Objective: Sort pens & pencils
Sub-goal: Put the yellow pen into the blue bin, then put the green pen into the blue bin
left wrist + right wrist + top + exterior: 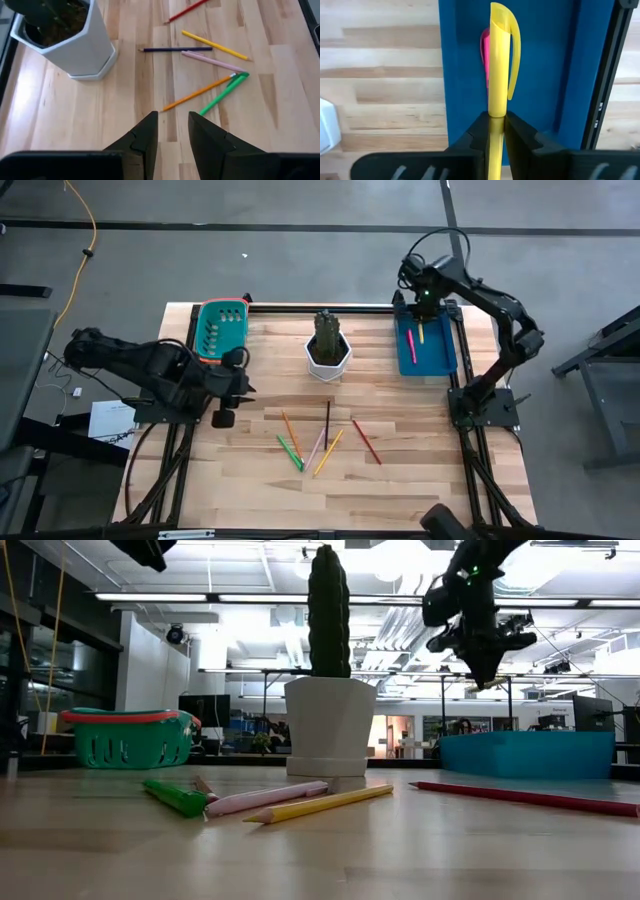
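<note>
Right arm (500, 330): reaches up from its base at the table's right edge, elbow bent outward, forearm folded back toward the far right corner. Right gripper (495, 125): held high off the table, pointing down, fingers (475, 132) clamped on a thin yellow stick. Left arm (130, 360): raised well above the table at its left edge, extending inward. Left gripper (172, 125): aimed forward and down at the tabletop, fingers (145, 132) parallel with a narrow gap between them, holding nothing.

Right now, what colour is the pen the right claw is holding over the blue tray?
Yellow pen, clipped cap and all; clearest in the right wrist view, held by the right gripper.
</note>
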Available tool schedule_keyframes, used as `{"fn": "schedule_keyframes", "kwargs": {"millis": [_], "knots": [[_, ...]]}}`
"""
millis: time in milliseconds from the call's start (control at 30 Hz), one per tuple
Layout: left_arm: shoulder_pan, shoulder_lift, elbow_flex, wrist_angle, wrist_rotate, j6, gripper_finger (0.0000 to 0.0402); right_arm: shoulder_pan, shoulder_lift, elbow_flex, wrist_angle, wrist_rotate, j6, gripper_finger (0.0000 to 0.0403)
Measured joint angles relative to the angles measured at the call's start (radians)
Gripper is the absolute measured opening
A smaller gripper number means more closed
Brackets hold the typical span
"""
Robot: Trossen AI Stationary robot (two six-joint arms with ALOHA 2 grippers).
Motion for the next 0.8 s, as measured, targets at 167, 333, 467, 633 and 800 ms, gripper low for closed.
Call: {"fn": "schedule_keyframes", "kwargs": {"millis": [167, 333, 467, 633, 800], "knots": [[0.032, -0.006, 0.0, -0.013, 0.028, 0.031, 0.0097, 0.004, 0.057, 0.0, -0.002, -0.004, -0.016, 0.006], [0.042, -0.007, 0.0, -0.014, 0.038, 0.041, 0.0097, 0.004, 0.099, 0.0, 0.007, -0.004, -0.034, 0.0076], [0.041, -0.008, 0.0, -0.015, 0.042, 0.041, 0.0097, 0.003, 0.111, 0.0, 0.025, 0.002, -0.041, 0.0078], [0.041, -0.008, 0.0, -0.015, 0.043, 0.041, 0.0097, 0.004, 0.111, 0.0, 0.04, 0.001, -0.05, 0.0078], [0.041, -0.008, 0.0, -0.014, 0.046, 0.04, 0.0097, 0.038, 0.075, 0.0, 0.057, 0.004, -0.103, 0.0078]]}}
